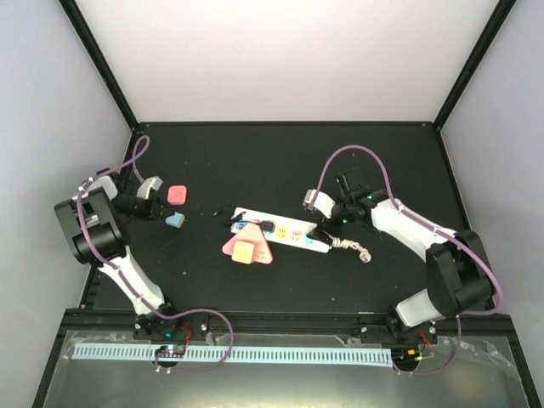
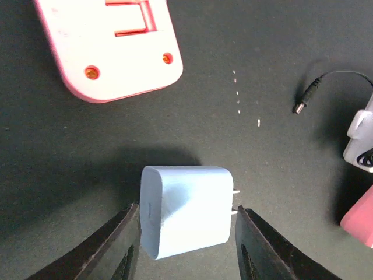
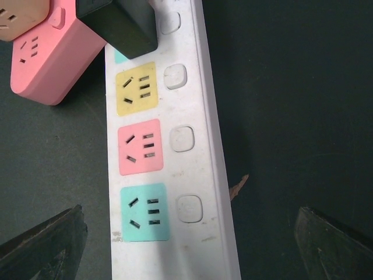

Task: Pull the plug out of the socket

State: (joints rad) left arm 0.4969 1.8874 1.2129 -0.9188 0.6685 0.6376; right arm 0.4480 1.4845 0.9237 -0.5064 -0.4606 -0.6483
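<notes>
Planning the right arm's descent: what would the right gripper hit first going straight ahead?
The right gripper would likely meet the socket first, near its teal outlet; the black plug lies farther along.

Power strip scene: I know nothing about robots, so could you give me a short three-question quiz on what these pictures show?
1. True or false: the black plug is already out of the white power strip.
2. Which colour is the outlet face closest to the open right tool? A yellow, B pink, C green.
3. Fill in: the light blue charger lies between the fingers of the ___ tool.
Key: 1 false, it sits in the strip. 2 C. 3 the left tool.
</notes>
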